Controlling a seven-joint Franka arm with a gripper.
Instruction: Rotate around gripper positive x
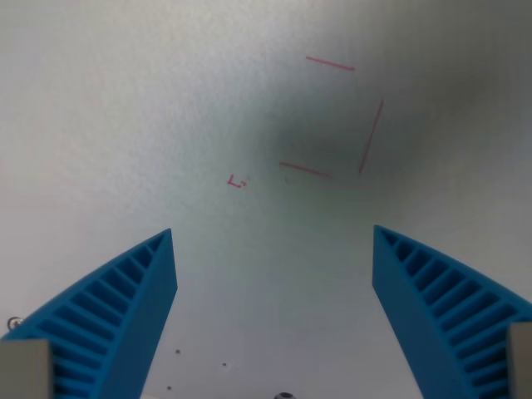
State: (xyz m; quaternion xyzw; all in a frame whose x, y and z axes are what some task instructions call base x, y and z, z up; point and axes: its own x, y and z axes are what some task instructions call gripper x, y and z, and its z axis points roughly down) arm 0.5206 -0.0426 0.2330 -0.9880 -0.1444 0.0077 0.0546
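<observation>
The gap between the blue fingers [133,291] lies free; on the white surface [125,108] flat red lines [370,137] show.

My only camera sits on my wrist and looks down past my pincer [274,237] onto the pale bench [125,108]. It is well above the surface, and my two blue fingers [125,307] frame the lower corners of the view.
</observation>
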